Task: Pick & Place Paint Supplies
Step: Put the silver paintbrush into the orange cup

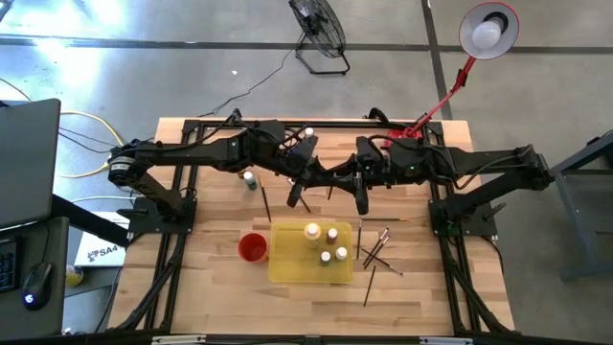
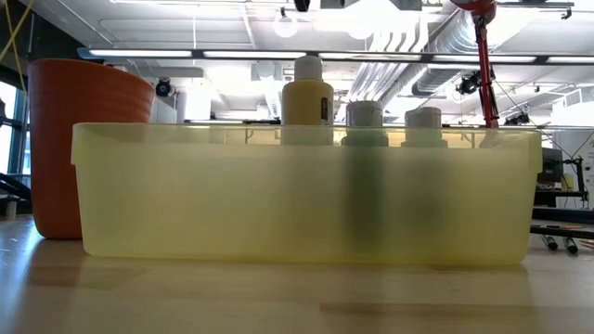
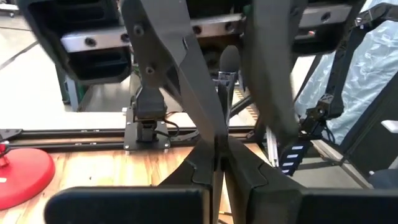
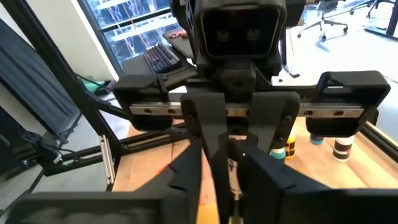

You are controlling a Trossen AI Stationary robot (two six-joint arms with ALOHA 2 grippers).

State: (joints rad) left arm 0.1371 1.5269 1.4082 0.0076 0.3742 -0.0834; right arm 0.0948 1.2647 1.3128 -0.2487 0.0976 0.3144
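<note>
Your wooden counter (image 1: 220, 287) sits on a grey concrete floor (image 1: 144, 67). At twelve o'clock you see a black floor fan (image 1: 319, 27); at one o'clock, a red lamp (image 1: 487, 29). At nine o'clock, a dark monitor (image 1: 24, 158) and mouse (image 1: 36, 285). Overhead, white ducts (image 2: 408, 46) and strip lights (image 2: 186, 57).

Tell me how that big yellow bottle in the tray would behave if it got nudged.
The big bottle stands tallest in the tray, so it probably tips more readily than the shorter bottles beside it. Its round body would likely roll once down, though the tray's walls should stop it. It looks like plastic, so probably not fragile.
</note>
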